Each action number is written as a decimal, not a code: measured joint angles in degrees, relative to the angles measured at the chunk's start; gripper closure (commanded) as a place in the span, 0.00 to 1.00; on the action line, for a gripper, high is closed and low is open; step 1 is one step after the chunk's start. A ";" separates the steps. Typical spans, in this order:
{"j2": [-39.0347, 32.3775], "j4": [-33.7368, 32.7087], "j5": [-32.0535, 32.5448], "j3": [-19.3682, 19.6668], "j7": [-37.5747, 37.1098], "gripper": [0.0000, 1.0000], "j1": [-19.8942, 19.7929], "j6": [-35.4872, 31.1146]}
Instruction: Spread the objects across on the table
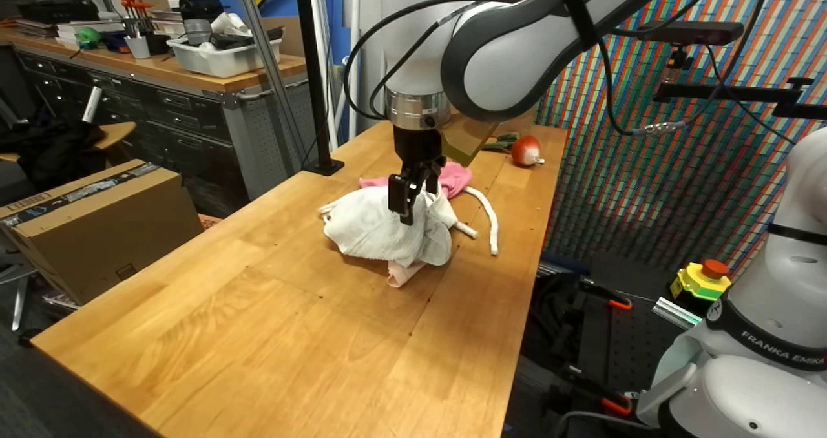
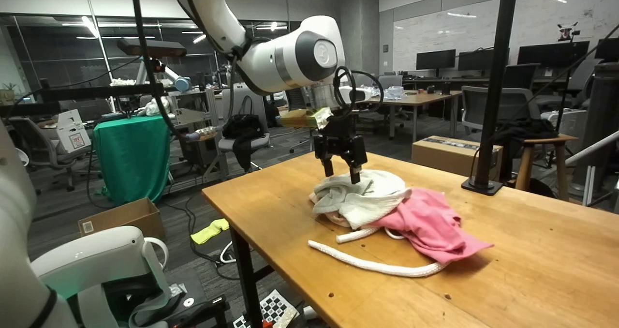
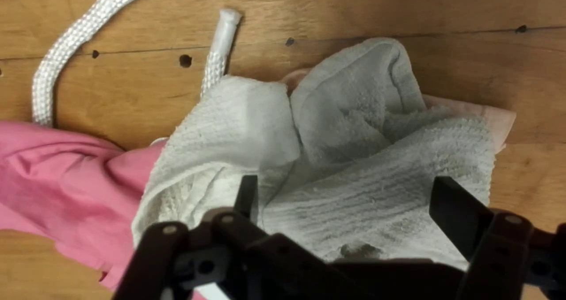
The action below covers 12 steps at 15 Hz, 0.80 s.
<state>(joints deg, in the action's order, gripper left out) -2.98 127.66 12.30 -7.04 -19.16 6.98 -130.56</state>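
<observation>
wrist view: claw (image 3: 346,189) spread, holding nothing; off-white cloth (image 3: 376,180) directly below, main fold slanting across gap; contact unclear; likely next move: slight descent, then pinch.

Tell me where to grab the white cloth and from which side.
Probably best from straight above, pinching a raised fold near the middle of the white cloth: it lies crumpled with nothing on top, and the open end effector points down over it.
</observation>
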 measured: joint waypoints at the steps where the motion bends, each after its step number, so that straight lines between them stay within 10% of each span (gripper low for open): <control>1: -0.77 0.01 -0.51 0.07 0.89 0.00 -0.09 -0.40; 9: -4.89 -0.08 -2.39 1.09 6.27 0.00 -0.33 -3.02; 12: -5.22 -0.11 -2.56 1.36 7.33 0.28 -0.35 -3.66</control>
<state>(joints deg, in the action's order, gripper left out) -8.20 127.55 9.74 -5.67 -11.83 6.63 -134.23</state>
